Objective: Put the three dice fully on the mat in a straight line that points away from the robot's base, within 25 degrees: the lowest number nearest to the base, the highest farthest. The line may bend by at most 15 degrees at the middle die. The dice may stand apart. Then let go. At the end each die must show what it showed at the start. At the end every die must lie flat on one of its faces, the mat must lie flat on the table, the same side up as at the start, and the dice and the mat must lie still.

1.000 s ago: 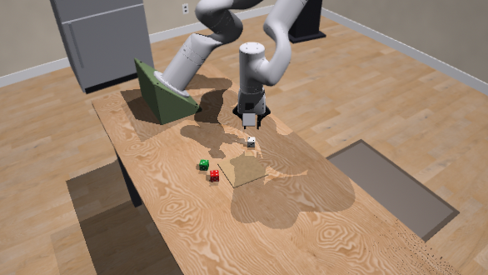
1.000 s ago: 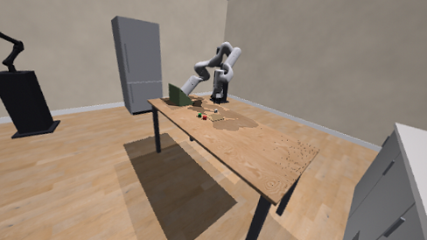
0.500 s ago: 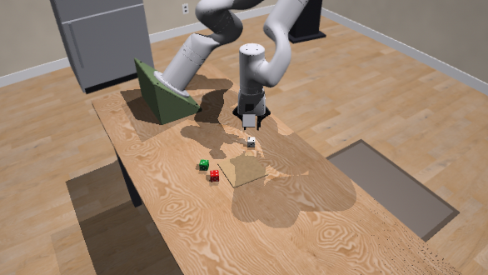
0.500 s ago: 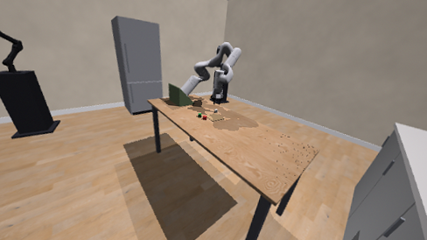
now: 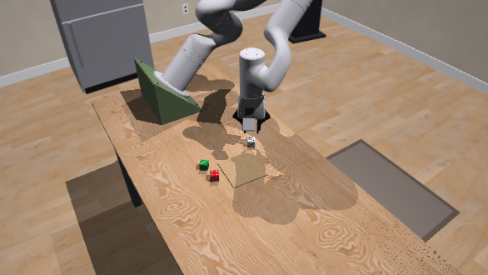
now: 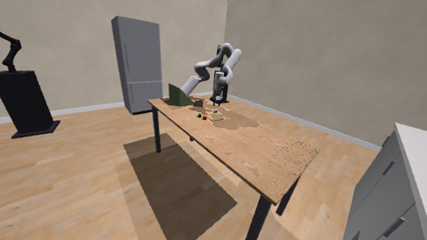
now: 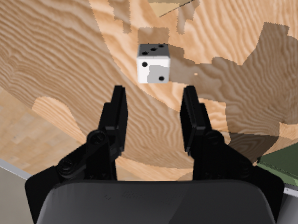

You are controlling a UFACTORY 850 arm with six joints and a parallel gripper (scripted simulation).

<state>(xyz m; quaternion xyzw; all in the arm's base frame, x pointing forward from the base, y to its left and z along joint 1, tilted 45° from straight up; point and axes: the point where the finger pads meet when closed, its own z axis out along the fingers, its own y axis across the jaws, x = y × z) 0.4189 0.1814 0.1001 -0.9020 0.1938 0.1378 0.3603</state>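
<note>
We see the white die (image 5: 251, 142) lying flat on the wooden table (image 5: 175, 217), just beyond the far edge of the mat (image 5: 243, 168) and not on it; in the wrist view the same white die (image 7: 153, 63) shows two pips on its top face and three on the side that looks at the camera. The green die (image 5: 203, 164) and the red die (image 5: 214, 175) stand close together on the bare wood, just beside the left edge of the mat, the red one nearer to the mat, and both are apart from the white die. The mat is a thin tan square, lying flat on the table and partly under the shadow of the arm. The gripper (image 5: 251, 130) hangs above the table, a little behind the white die, and points down; its two black fingers are half spread with only wood visible between them, so it grasps nothing. The arm rises from a green wedge-shaped base (image 5: 155, 93) at the far left part of the table. On the floor behind the table stands a grey refrigerator (image 5: 102, 37), and a dark rug (image 5: 395, 187) lies on the floor at the right.
</note>
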